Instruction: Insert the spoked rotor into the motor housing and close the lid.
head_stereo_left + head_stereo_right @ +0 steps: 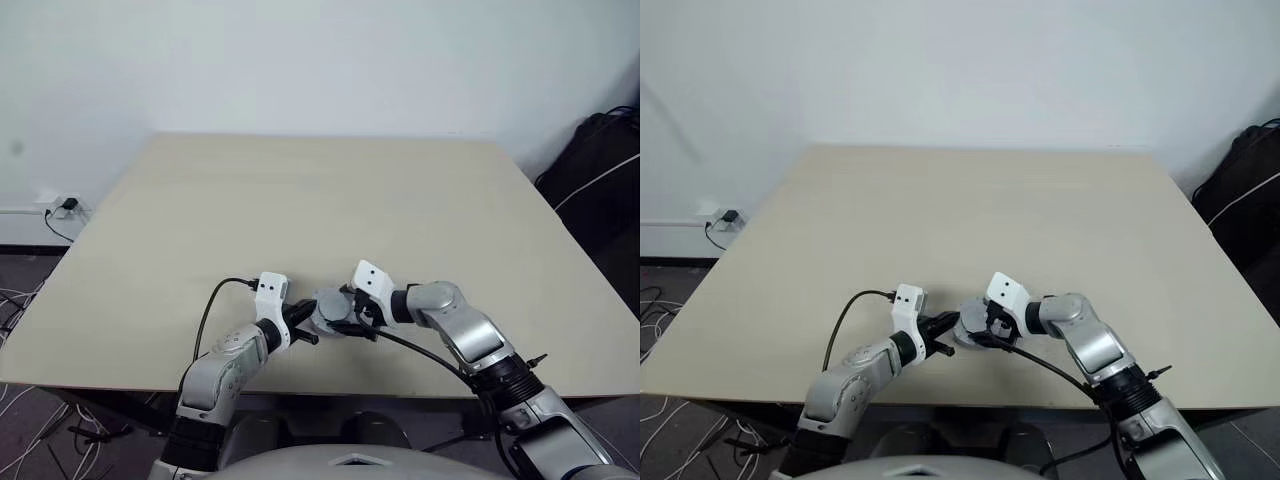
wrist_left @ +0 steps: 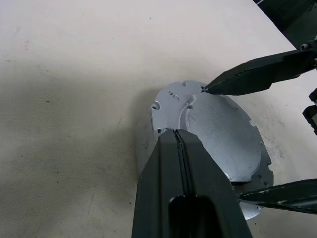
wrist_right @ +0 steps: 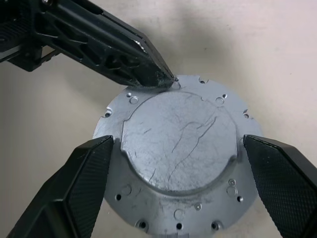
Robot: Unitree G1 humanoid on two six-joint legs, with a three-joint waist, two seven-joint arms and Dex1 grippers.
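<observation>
Right wrist view: scratched silver-grey lid (image 3: 178,148), round.

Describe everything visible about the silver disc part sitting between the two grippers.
The lid is a round, flat, silver-grey metal disc with a scratched raised centre panel, a stepped rim dotted with small holes, and notched edges. It sits near the front edge of the beige table. The shut left gripper tips touch its rim; the right gripper fingers stand open on either side, apart from it.
</observation>
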